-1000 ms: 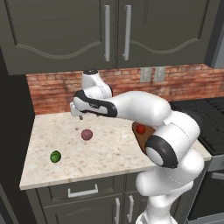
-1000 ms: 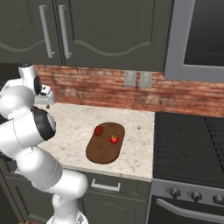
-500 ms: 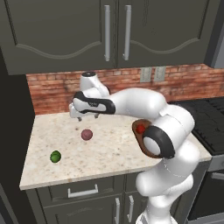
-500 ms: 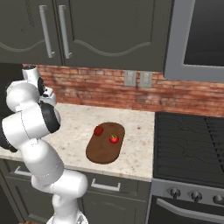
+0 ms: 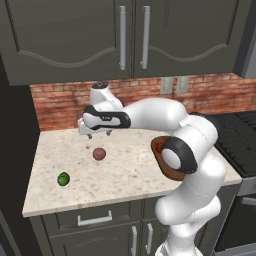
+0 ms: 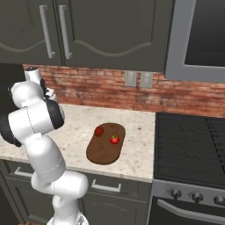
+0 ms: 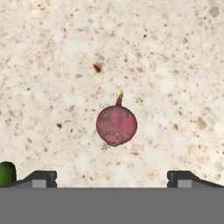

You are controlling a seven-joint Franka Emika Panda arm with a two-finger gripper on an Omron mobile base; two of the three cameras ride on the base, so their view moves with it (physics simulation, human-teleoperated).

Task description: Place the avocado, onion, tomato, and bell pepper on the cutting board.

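Observation:
The pinkish-purple onion (image 5: 99,153) (image 7: 116,124) lies on the speckled counter. My gripper (image 5: 96,134) (image 7: 111,177) hangs open a little above and behind it, with nothing between the fingers. The dark-green avocado (image 5: 63,178) (image 7: 6,173) sits further toward the counter's front left. On the dark-brown cutting board (image 6: 104,150) (image 5: 161,161) rest the bright-red tomato (image 6: 114,139) and the darker-red bell pepper (image 6: 99,131). In the left base view my arm hides most of the board.
A brick backsplash (image 5: 55,105) runs behind the counter, with dark cabinets (image 5: 100,35) overhead. A black stove (image 6: 189,145) stands to the right of the counter. The counter's left edge (image 5: 31,175) meets a dark gap.
The gripper has drifted slightly forward over the onion. My elbow has swung higher. The onion, avocado and board items have not moved.

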